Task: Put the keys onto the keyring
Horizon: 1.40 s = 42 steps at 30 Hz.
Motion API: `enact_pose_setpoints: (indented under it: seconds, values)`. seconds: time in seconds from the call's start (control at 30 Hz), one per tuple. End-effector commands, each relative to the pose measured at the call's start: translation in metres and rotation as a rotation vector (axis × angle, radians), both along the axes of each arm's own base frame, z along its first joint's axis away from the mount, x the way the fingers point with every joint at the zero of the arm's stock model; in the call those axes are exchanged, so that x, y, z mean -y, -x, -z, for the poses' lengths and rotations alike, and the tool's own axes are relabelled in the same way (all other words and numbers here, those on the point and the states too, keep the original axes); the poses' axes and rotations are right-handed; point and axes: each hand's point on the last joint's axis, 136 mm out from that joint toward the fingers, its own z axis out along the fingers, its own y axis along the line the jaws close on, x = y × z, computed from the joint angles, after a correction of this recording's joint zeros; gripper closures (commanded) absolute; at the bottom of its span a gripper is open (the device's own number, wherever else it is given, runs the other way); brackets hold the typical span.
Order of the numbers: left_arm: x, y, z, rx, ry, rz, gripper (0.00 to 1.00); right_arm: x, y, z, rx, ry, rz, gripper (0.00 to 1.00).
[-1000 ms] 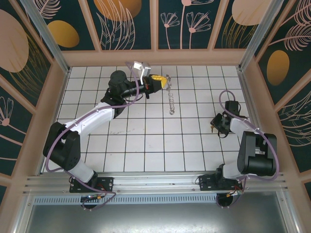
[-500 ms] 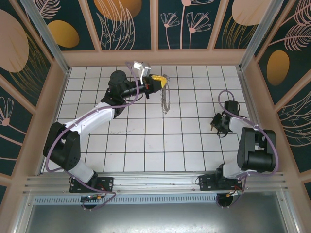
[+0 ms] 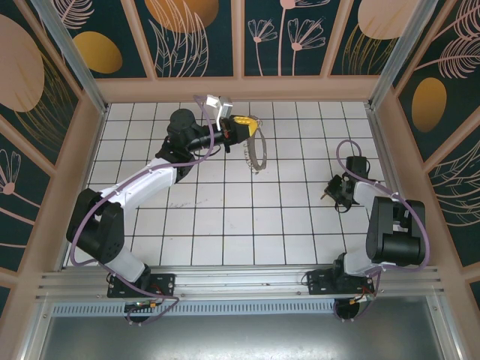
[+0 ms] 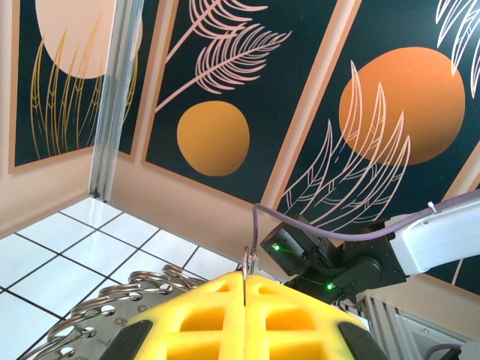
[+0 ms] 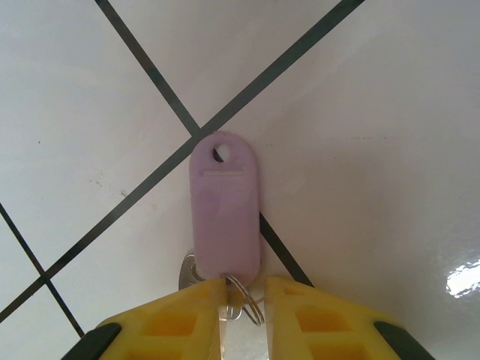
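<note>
Reaching far, the left gripper (image 3: 241, 122) pinches the keyring (image 3: 257, 151); the right gripper (image 5: 245, 296), low at right, straddles a tagged key (image 5: 190, 271), jaws narrow, grip unclear.

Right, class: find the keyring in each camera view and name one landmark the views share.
Top: keyring upper centre, held by the left gripper.
Left wrist: keyring bottom left, behind the yellow fingers.
Shared landmark: white tiled floor.
</note>
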Motion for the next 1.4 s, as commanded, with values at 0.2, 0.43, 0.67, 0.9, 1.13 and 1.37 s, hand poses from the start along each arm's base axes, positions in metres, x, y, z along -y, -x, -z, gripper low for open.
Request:
enact_pose_setpoints:
  seconds: [0.2,0.43,0.67,0.9,1.13,1.37]
  values:
    - [-0.001,0.007,-0.023,0.072,0.052,0.019,1.0,0.001,0.006,-0.004,0.014,0.004,-0.002,0.86]
    - [-0.001,0.007,-0.023,0.062,0.054,0.023,1.0,0.0,0.007,-0.009,0.027,0.001,-0.008,0.98]
    - [-0.002,0.007,-0.025,0.062,0.055,0.024,1.0,-0.016,-0.007,-0.052,0.169,-0.06,-0.078,1.0]
    - [-0.002,0.007,-0.027,0.076,0.025,0.015,1.0,-0.084,-0.028,-0.194,0.671,-0.263,-0.444,1.0]
    - [-0.003,0.011,-0.04,0.124,-0.006,0.013,1.0,-0.134,0.002,-0.296,1.042,-0.373,-0.833,1.0]
    - [-0.004,0.016,-0.059,0.174,-0.026,0.024,1.0,-0.164,0.025,-0.344,1.23,-0.412,-1.008,1.0]
